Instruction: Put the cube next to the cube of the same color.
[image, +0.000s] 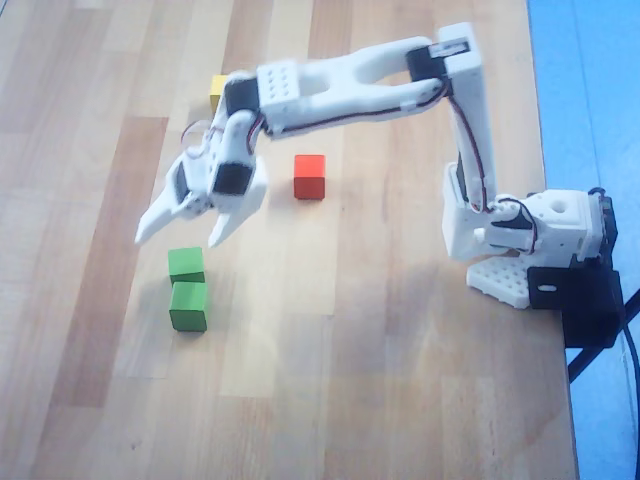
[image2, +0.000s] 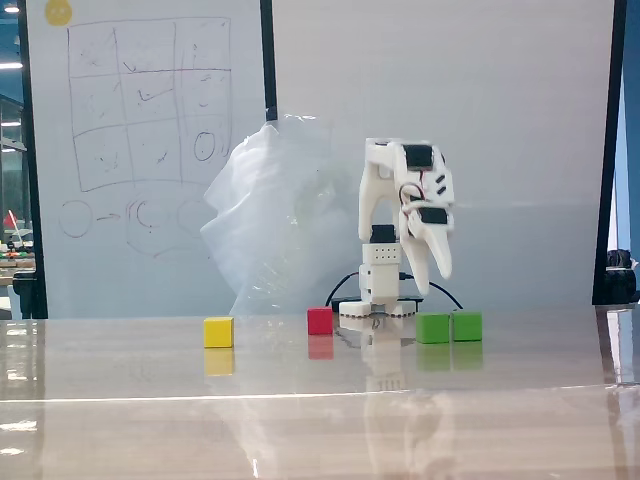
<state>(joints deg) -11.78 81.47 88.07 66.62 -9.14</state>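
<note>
While the end effector (image: 180, 238) hangs above the counter (image: 400, 400) with its jaws spread wide and empty, the cube (image: 186, 264) sits just below its tips, touching the cube of the same color (image: 189, 306). Red cube (image: 309, 176) stands apart. Yellow cube (image: 216, 92) is mostly hidden under the arm overhead; the fixed view shows it whole.

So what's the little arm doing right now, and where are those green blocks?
Hand open, empty, raised above table. Two green cubes side by side, touching, just below it in overhead view. Red cube and yellow cube apart, the yellow one partly hidden by the arm in that view.
</note>
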